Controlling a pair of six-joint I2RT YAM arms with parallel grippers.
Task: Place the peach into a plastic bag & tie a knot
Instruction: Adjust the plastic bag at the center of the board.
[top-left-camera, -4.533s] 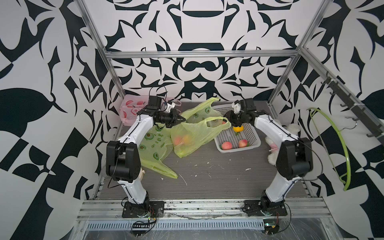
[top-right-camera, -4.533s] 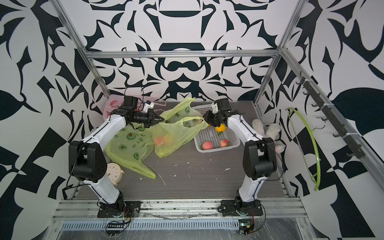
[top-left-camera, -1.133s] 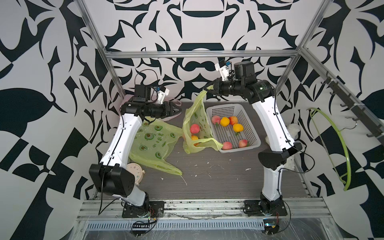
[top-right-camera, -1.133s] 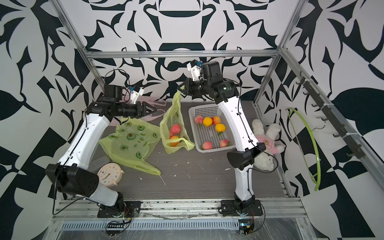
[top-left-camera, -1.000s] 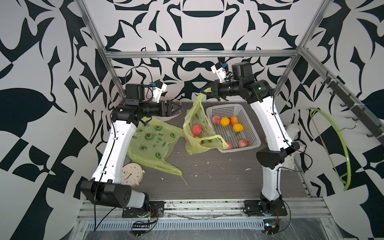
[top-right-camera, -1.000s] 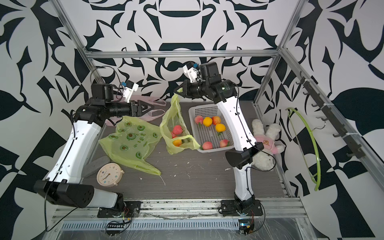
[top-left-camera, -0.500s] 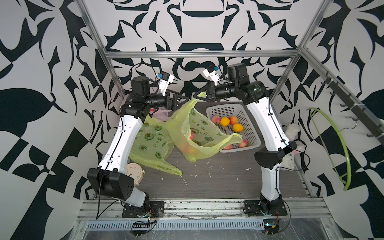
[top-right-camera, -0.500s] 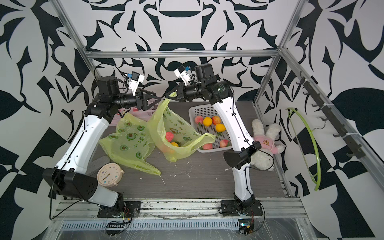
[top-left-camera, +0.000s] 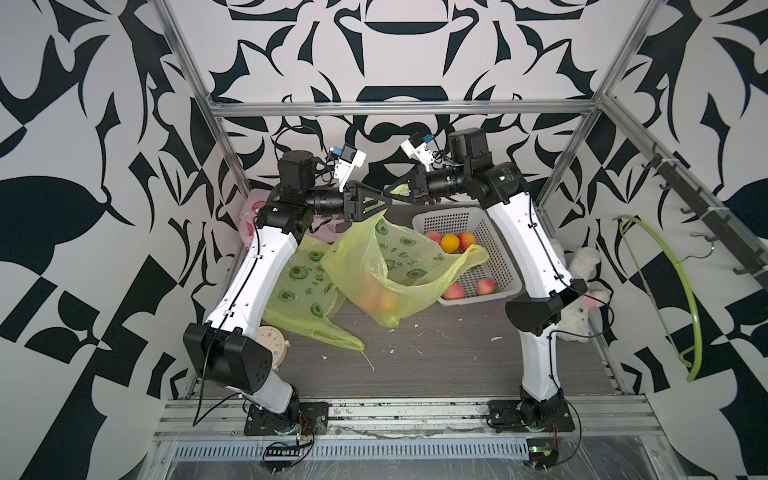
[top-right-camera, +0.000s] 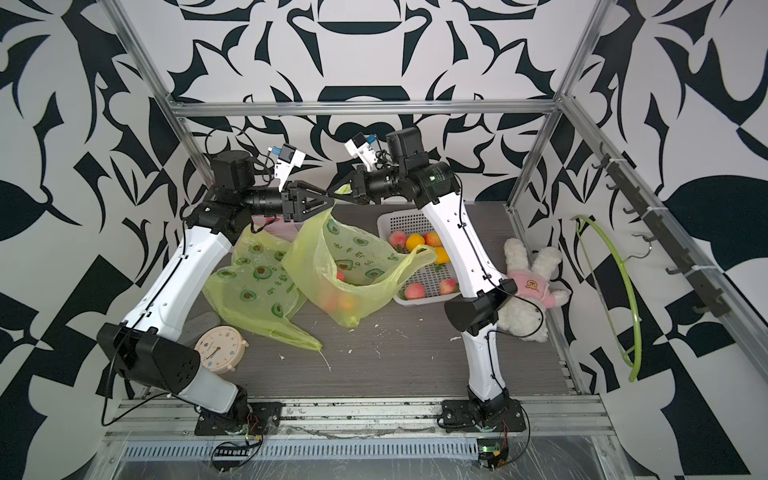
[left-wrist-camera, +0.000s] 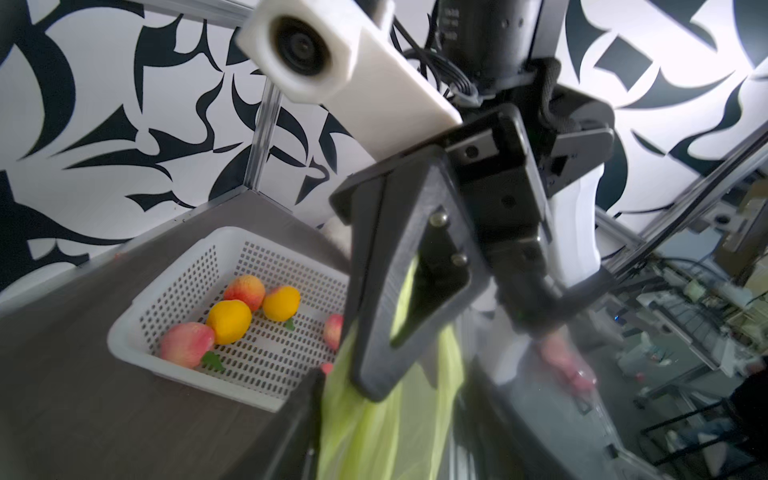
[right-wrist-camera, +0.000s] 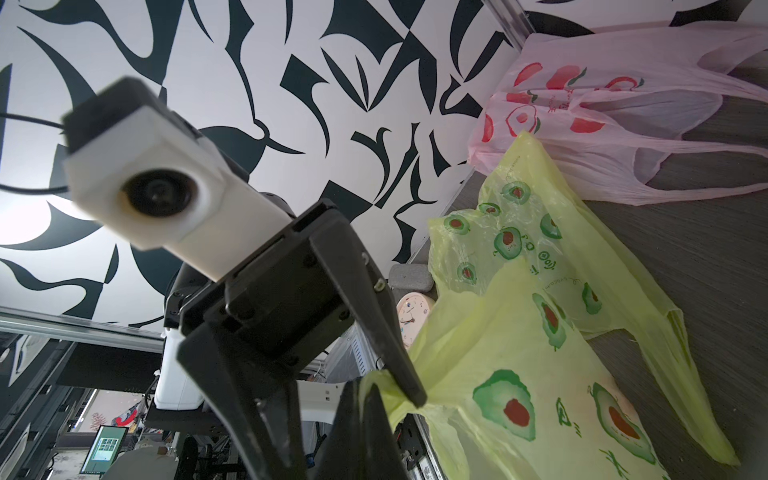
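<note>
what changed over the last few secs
The right hand lifted the bag by its handle and holds it high. The left hand let go, swung away, then came back to the bag's top, jaws apart. Basket, flat bag and clock stayed put.

Fruit (top-left-camera: 380, 299) inside the plastic bag (top-left-camera: 399, 249) shows only as blurred colour.
</note>
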